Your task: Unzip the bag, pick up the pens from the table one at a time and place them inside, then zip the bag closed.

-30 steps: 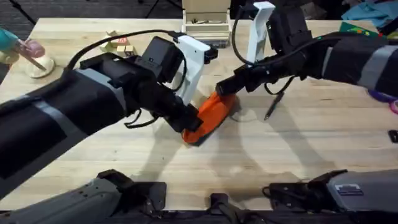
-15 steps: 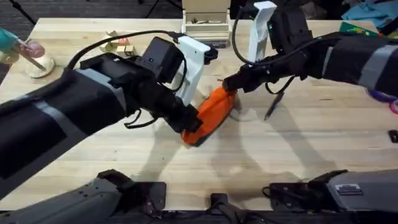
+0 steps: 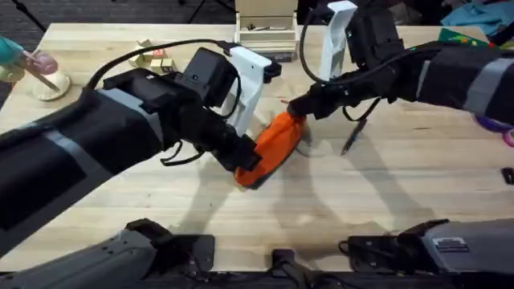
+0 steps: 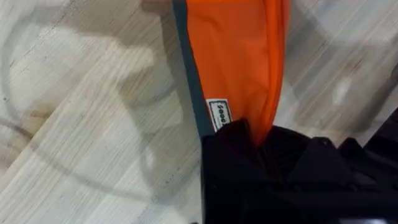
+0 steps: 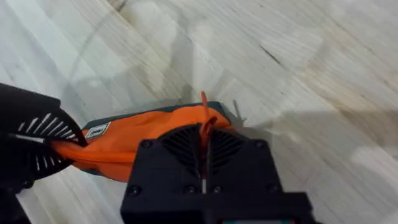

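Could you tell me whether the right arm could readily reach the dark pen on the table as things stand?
Probably not yet: the pen lies open beside it, but the right gripper is shut on the bag.

Light wooden plank table (image 3: 418, 185), orange bag (image 3: 273, 148), thin dark pen (image 3: 351, 138), small wooden blocks (image 3: 152, 54)

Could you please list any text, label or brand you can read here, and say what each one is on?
Nothing is legible.
Small white tag on the bag: dark print, too blurred to read.
The same tag in the right wrist view: too small to read.
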### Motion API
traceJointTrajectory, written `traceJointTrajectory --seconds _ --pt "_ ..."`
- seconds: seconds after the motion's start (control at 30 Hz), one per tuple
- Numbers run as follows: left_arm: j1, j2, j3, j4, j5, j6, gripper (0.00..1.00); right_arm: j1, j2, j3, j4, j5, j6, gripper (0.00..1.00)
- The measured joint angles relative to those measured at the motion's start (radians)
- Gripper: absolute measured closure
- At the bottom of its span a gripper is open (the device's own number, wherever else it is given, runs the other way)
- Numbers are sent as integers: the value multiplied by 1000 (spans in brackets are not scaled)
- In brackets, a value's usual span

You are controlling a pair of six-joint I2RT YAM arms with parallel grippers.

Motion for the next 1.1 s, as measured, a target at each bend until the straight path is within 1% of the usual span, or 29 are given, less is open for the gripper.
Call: traceJointTrajectory --seconds 0.47,1.1 --pt "0 0 0 14 8 0 958 -6 -129 0 -24 22 -21 970" --pt "0 0 2 24 11 0 958 -29 -195 0 -62 18 -23 970"
